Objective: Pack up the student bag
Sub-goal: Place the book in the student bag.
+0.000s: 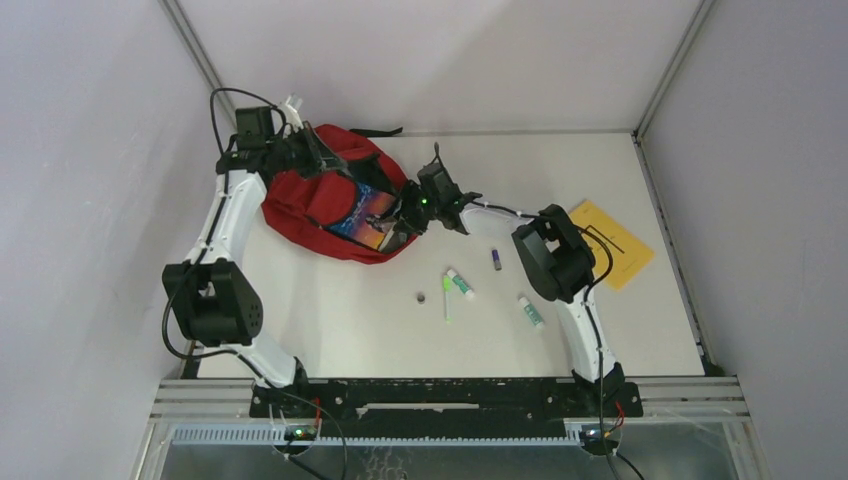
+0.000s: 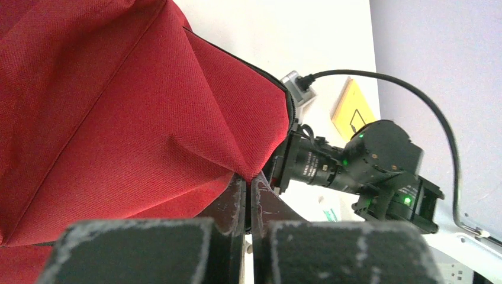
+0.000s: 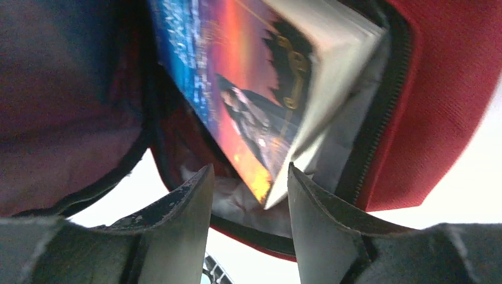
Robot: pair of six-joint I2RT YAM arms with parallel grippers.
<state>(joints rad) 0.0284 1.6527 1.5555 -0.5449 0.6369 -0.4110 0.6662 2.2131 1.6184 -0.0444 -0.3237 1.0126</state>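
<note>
While the left pincer [image 2: 249, 189] clamps the rim of the soft red fabric backpack [image 1: 300, 205] at the white tabletop's [image 1: 340, 340] far left, the right pincer [image 3: 250, 177] stands open by the glossy picture-cover book [image 3: 237, 89] in the bag's mouth — best nudge that corner deeper, clear of the zip.

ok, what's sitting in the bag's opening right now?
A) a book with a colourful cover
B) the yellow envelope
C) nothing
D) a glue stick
A: the book shows its colourful cover inside the open zip mouth of the student bag, while the yellow envelope lies well apart from it.
</note>
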